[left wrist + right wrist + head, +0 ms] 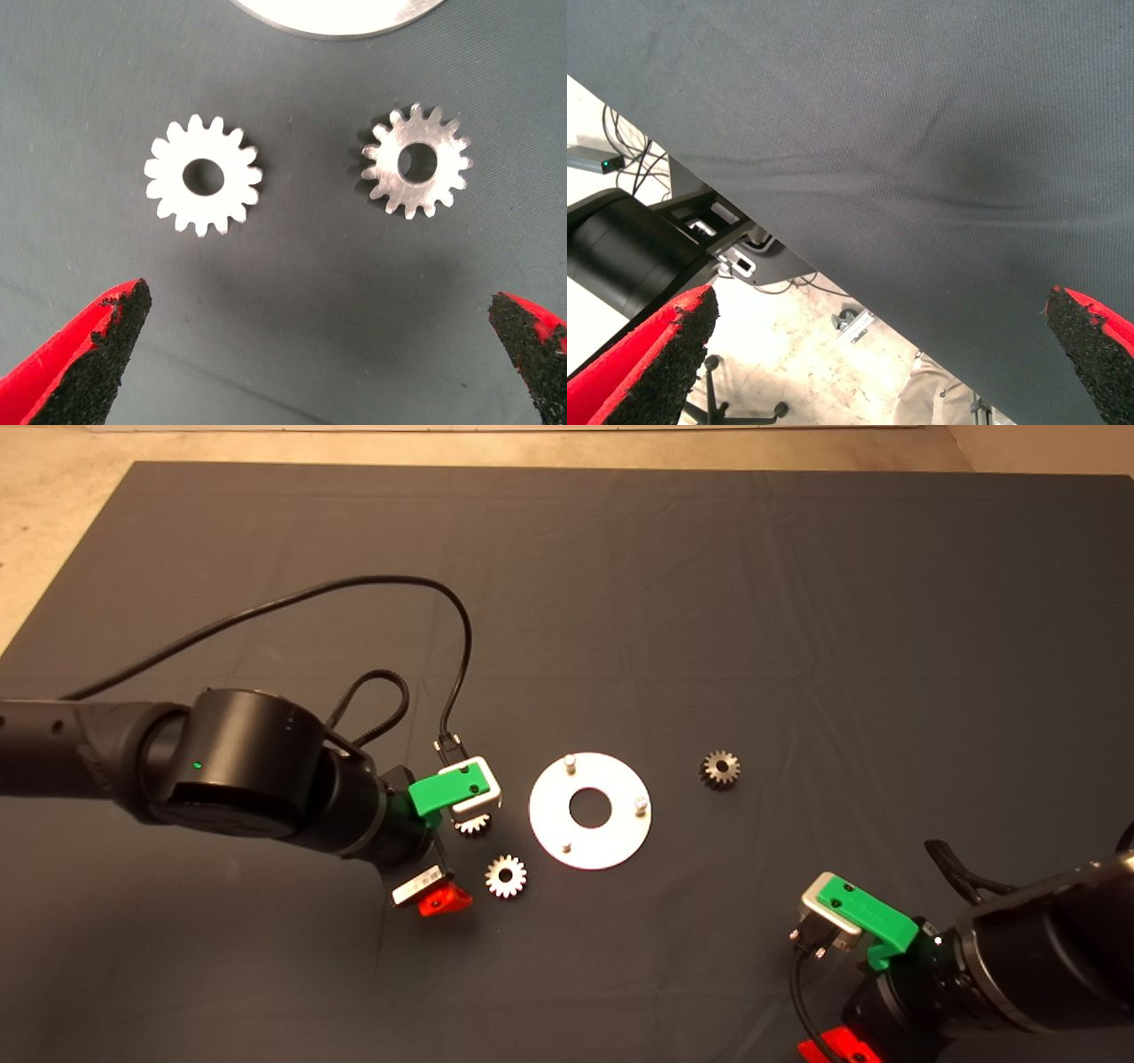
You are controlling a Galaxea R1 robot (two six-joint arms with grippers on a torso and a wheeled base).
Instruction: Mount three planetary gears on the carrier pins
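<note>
Hovering with fingers spread over two gears (204,175) (416,161) just beside the plate (620,837), the left gripper (310,354) holds nothing; all three pins (570,762) stand bare, third gear (720,769) lies apart, right gripper (877,354) parked, spread

A robotics lab is suggested: a counter is covered by a dark mat (797,602), cables (629,150) are strewn over the bare floor (797,354), and a chair's castors (744,412) are seen.
</note>
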